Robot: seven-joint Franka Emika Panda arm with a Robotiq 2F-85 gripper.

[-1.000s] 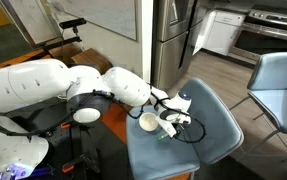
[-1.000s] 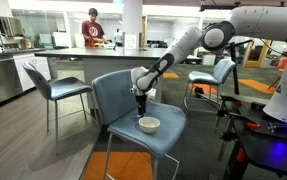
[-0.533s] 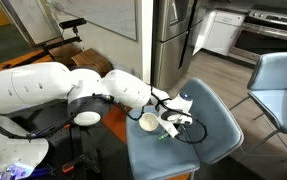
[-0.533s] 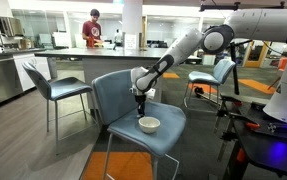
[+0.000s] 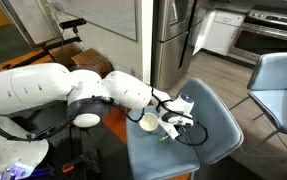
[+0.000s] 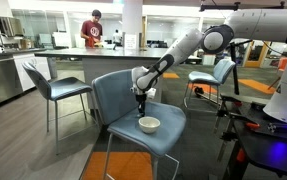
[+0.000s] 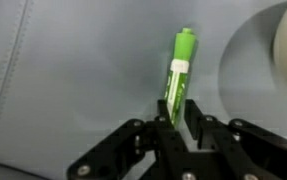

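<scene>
Not gripping: my narrow end effector (image 7: 180, 112) is partly open around the slim green plastic marker (image 7: 181, 65).
Slipping: I am fearing it pivoting away.

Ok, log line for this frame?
gripper: partly open around green marker | marker: flat on blue chair seat | white bowl: on seat, apart from marker
</scene>
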